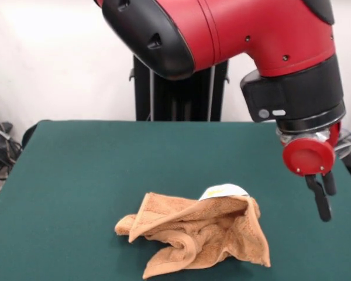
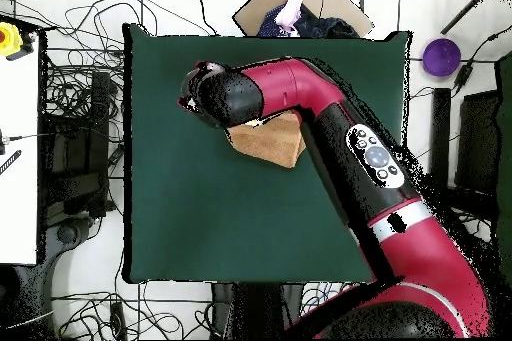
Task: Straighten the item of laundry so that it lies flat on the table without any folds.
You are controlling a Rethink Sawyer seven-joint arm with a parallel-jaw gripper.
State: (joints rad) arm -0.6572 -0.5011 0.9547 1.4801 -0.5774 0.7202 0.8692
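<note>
The orange-tan towel (image 1: 199, 237) lies crumpled in a heap near the front of the dark green table (image 1: 93, 175), with folds bunched up and a small white tag (image 1: 223, 191) showing at its top. My gripper (image 1: 320, 202) hangs just right of the towel, well above the table, holding nothing. In the overhead view the towel (image 2: 272, 143) shows partly from under the red arm (image 2: 330, 127), in the near half of the table (image 2: 200, 217). The gripper itself is hidden under the arm's black end there.
The black pedestal (image 1: 178, 93) stands behind the table's far edge. Cables (image 2: 80, 87) lie on the floor beside the table. A cardboard box (image 2: 300, 7) sits past the near edge, a purple disc (image 2: 441, 55) to one side.
</note>
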